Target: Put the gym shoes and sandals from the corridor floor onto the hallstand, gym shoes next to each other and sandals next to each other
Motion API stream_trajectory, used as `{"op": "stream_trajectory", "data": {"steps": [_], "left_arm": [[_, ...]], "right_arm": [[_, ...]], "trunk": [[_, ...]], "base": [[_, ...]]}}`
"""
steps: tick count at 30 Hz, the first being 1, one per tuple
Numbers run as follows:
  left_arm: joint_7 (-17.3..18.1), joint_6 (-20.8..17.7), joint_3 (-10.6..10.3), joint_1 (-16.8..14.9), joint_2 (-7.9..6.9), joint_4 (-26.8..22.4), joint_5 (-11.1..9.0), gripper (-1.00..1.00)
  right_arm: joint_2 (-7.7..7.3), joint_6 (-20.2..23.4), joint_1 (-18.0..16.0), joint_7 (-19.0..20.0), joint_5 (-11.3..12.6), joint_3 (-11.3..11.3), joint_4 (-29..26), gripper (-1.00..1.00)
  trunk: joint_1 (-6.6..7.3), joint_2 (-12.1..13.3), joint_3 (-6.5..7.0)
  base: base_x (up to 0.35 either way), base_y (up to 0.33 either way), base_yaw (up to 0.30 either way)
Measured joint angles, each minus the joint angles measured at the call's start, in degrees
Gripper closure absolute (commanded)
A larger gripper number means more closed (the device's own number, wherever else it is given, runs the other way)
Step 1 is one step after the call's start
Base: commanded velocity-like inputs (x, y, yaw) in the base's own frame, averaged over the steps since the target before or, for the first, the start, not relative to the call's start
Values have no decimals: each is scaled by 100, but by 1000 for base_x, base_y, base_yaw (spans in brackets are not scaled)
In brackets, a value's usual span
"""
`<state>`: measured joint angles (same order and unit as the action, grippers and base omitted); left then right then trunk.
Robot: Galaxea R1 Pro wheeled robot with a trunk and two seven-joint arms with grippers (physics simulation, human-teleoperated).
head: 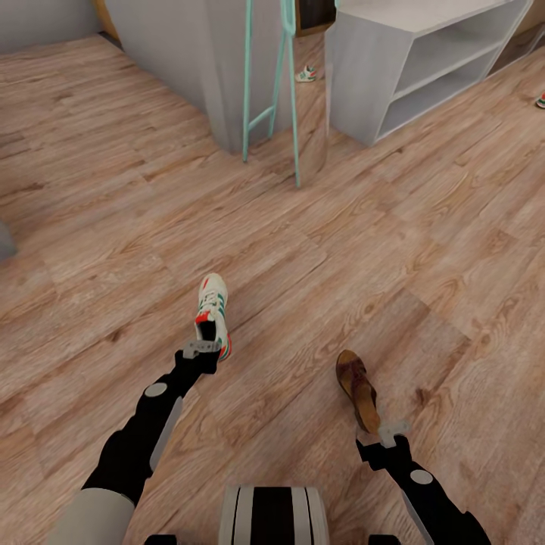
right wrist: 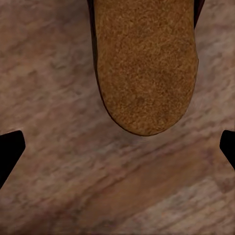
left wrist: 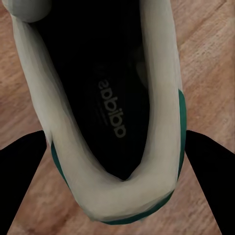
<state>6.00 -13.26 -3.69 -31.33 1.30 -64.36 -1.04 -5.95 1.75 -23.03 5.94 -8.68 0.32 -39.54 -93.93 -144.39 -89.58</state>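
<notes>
- Looking down over both arms at the corridor floor (head: 113,197); wood planks all round, four shoes scattered, none on the rack yet.
- Left gripper (head: 201,349) down at the heel of a gym shoe (head: 213,312); in the left wrist view, dark fingers (left wrist: 208,181) pressed against either side of the heel collar; closed, gripping both sides of the heel rim because that stiff edge gives the best hold.
- Right gripper (head: 393,433) low just behind a brown sandal (head: 358,387); in the right wrist view, tan footbed end ahead of the dark fingertips (right wrist: 10,149), which sit wide at the frame edges; open, holding nothing, not yet around the sandal.
- Both arms working in parallel, probably to carry one shoe each in a single trip.
- Hallstand (head: 424,60) well away, top right; open shelves facing this way.
- Second gym shoe (head: 306,74) far off beside a teal ladder frame (head: 271,83), near the hallstand; another shoe (head: 540,100) just at the right edge, too cropped to name.
</notes>
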Motion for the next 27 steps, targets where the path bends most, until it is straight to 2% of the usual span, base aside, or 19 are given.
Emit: {"op": "stream_trajectory", "data": {"steps": [5,13,22,27], "left_arm": [[-1,-84,-7,0,0,-180,0,100],[0,-422,2,5,8,-628,-2,100],[0,-529,-3,20,2,-755,1,100],[-1,-537,-5,22,1,-767,17,100]], "right_arm": [[0,0,0,0,-1,0,-1,-100],[0,0,0,0,-4,0,-9,-100],[0,0,0,-1,-4,0,-17,-100],[0,0,1,-2,-5,0,-21,-100]], "trunk": [[-13,-7,-137],[-12,-7,-145],[-12,-7,-145],[-11,-7,-145]], "base": [[0,0,0],[0,0,0],[8,0,0],[147,0,0]]}}
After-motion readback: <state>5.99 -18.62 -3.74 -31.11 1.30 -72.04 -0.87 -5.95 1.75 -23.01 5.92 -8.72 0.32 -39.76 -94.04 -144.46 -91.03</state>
